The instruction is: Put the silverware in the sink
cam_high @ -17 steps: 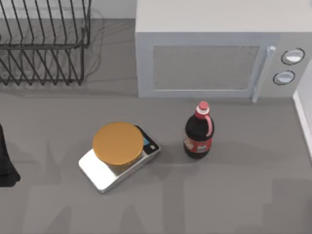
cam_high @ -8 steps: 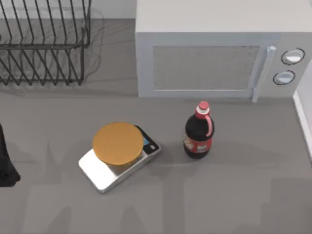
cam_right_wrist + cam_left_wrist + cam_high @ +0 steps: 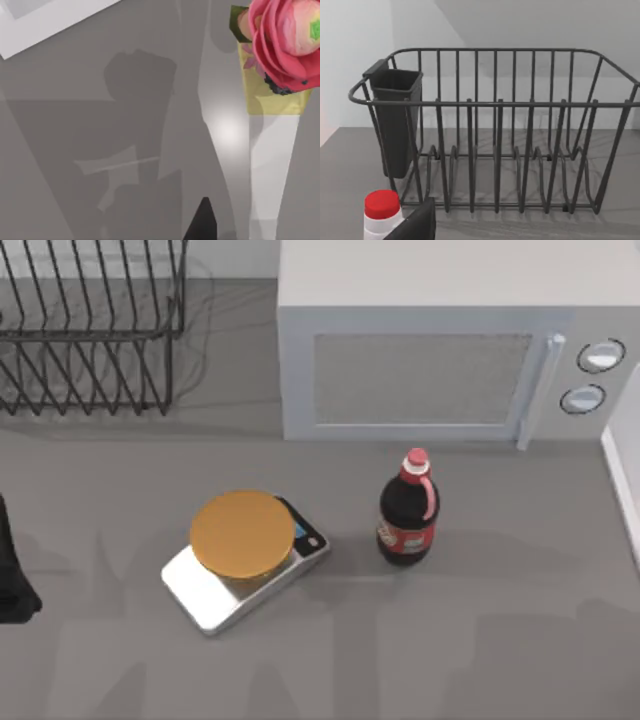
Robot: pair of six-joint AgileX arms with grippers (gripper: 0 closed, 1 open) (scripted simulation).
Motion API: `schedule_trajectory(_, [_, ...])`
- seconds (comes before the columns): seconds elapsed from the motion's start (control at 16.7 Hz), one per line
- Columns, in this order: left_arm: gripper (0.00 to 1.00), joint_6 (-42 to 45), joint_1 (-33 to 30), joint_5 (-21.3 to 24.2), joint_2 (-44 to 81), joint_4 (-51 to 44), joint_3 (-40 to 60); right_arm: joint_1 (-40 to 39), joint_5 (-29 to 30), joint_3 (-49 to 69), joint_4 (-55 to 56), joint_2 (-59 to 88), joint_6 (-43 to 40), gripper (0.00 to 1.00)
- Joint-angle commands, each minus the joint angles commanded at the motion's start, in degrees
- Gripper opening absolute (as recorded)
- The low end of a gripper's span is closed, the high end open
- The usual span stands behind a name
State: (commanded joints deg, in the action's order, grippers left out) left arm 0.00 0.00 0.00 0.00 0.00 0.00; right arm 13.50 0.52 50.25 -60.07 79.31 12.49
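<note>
Your left gripper [image 3: 417, 221] hangs low at the table's [image 3: 500, 640] left edge, facing the wire dish rack [image 3: 495, 135]. A dark corner of it juts into the left wrist view, and you cannot tell how wide it stands or whether it holds anything. The right gripper [image 3: 202, 224] looks down on the tabletop, and its opening is just as unclear.

The white microwave [image 3: 420, 340] stands along the back of the table, with the rack to its left. In front, well apart from both, sit a steel kitchen scale [image 3: 240, 575] topped by an orange disc and, to its right, an upright cola bottle [image 3: 408, 510] with a red cap.

A dark cutlery caddy [image 3: 395, 120] hangs on the rack's end wall. That is the likely reason the left arm is aimed this way, since a rack's caddy is where forks and spoons usually stand. You cannot tell where the silverware is or what it looks like, because the caddy's solid wall hides its inside and nothing rises above its rim.

A pink flower [image 3: 285, 40] in a yellow holder sits near the right gripper. A white bottle with a red cap [image 3: 381, 212] stands just beside the left one and could be knocked on the approach.
</note>
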Motion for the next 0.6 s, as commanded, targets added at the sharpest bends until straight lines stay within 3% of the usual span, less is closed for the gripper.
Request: schedule_trajectory(0.6, [1.00, 0.00, 0.00, 0.00, 0.00, 0.00, 0.00, -0.06, -0.03, 4.60, -4.66, -0.58, 0.16, 0.00])
